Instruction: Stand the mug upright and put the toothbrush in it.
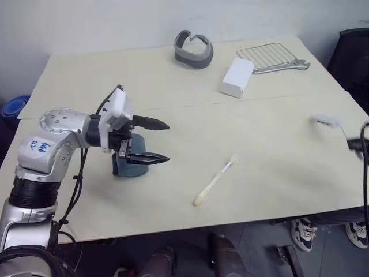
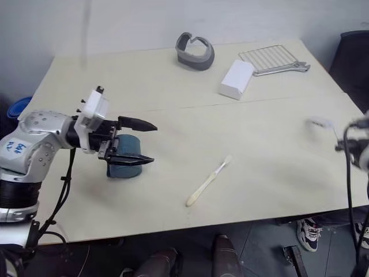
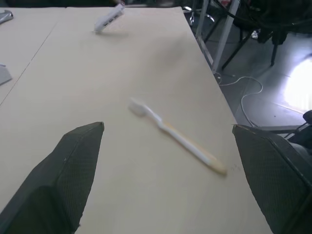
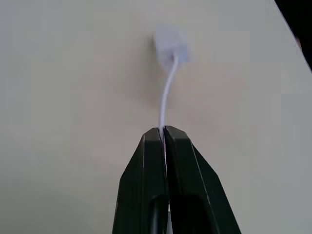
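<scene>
Left eye view: toothbrush (image 1: pixel 215 180) near table (image 1: pixel 173 86) edge; left tool (image 1: pixel 157 142) apart, right tool (image 4: pixel 164 130) together.

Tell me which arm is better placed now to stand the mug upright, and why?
The left. Its open left gripper hovers right beside the mug, which lies on the table. The right gripper is shut, far off near the table's right edge, its closed tips at a thin white cable.

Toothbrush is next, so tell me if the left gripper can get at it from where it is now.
Probably yes. The left gripper is open and points toward the toothbrush, which lies flat with bare table between them. The mug sits below the gripper, not in the path.
</scene>
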Controlling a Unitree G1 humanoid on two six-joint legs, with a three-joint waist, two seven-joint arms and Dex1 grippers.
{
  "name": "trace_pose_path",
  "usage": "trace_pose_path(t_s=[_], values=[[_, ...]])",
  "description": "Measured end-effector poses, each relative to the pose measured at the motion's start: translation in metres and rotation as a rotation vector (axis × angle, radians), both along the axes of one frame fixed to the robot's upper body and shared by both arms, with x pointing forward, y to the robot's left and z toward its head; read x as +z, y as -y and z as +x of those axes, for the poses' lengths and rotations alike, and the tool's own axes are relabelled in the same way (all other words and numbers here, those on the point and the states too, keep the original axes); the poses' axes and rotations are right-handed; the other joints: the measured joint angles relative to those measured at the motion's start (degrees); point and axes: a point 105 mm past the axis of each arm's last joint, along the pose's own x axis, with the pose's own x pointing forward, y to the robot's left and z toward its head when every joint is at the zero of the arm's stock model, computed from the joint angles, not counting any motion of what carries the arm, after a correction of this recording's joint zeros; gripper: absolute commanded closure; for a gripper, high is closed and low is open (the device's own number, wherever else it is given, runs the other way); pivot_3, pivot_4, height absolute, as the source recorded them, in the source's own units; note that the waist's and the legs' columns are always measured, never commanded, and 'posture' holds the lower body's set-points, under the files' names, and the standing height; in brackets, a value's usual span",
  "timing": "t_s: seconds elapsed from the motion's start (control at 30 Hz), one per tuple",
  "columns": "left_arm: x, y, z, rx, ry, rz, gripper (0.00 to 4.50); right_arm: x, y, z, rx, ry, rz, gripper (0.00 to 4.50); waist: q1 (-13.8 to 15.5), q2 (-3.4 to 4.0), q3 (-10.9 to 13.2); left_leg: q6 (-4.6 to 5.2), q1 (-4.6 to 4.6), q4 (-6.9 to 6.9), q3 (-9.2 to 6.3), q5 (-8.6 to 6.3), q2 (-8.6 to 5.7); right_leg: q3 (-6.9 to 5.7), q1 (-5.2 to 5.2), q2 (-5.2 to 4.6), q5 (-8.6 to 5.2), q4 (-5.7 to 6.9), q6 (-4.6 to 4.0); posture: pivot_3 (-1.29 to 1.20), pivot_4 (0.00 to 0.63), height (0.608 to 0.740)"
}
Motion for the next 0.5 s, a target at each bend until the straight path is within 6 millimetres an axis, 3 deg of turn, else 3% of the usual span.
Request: trace_pose_path(t_s=[0.17,0.27,0.5], values=[[0.004,0.011,0.005,-0.052,0.016,-0.002,0.00,-0.050,-0.040,-0.001,0.060,-0.044,0.117,4.48,0.00,0.02,-0.01,-0.02,0.30,-0.04,0.33,0.00,0.08,0.30,0.08,0.11,0.13,-0.06,-0.07,0.00,0.150,0.740],[0.002,0.013,0.009,-0.061,0.004,-0.002,0.00,-0.058,-0.045,0.005,0.044,-0.022,0.109,3.70,0.38,0.04,-0.02,0.01,0.25,-0.06,0.33,-0.01,0.02,0.28,0.02,0.17,0.14,-0.07,-0.06,0.00,0.150,0.740],[0.000,0.011,0.011,-0.055,-0.008,-0.001,0.00,-0.038,-0.022,0.005,-0.040,0.049,-0.028,1.53,0.68,0.03,-0.02,0.07,0.18,-0.05,0.24,-0.01,-0.08,0.06,0.03,0.16,0.14,-0.18,-0.05,0.00,0.150,0.740]])
